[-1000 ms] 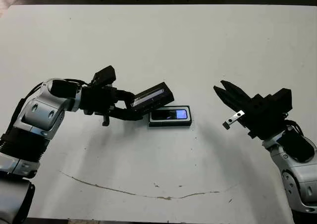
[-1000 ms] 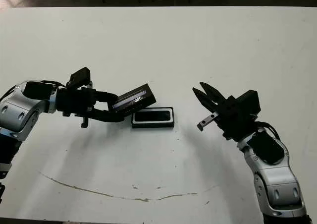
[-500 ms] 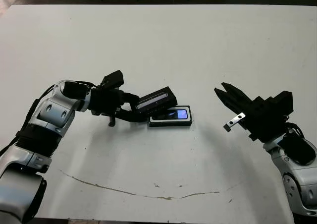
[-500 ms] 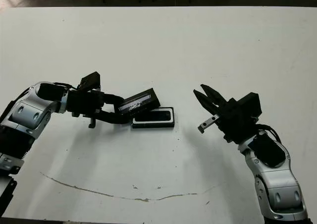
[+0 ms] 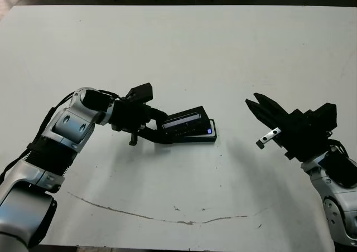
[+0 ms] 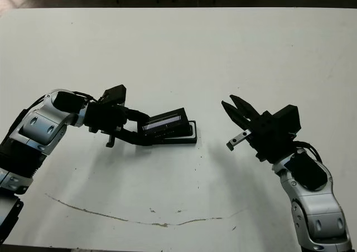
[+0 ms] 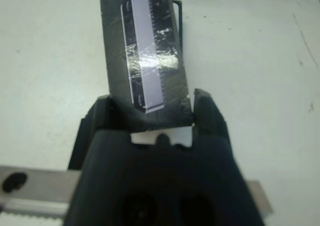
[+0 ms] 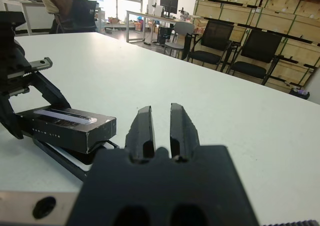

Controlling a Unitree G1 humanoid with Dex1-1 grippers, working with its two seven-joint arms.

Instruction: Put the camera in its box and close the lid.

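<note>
Since the lid [image 5: 185, 122] is a thin rigid slab with a glossy strip on top, you should treat it as light, stiff and likely slick on its faces; your left claw [image 7: 152, 113] is clamped on one short end, a finger at each long edge, which looks like the sane place to hold it. It hangs tilted over the box [image 5: 211, 137], held end lower, far end raised, not seated. Its long axis runs roughly along the box's, pointing away from the left claw toward the robot's right, slightly skewed in the left wrist view. The camera [image 5: 208, 131] sits in the box on the table [image 5: 223, 51], only its bright end peeking out past the lid. My read: square the skew before lowering or an edge may catch a box wall. Your right claw [image 8: 161, 126] hovers empty, well apart to the right, fingers nearly together.
</note>
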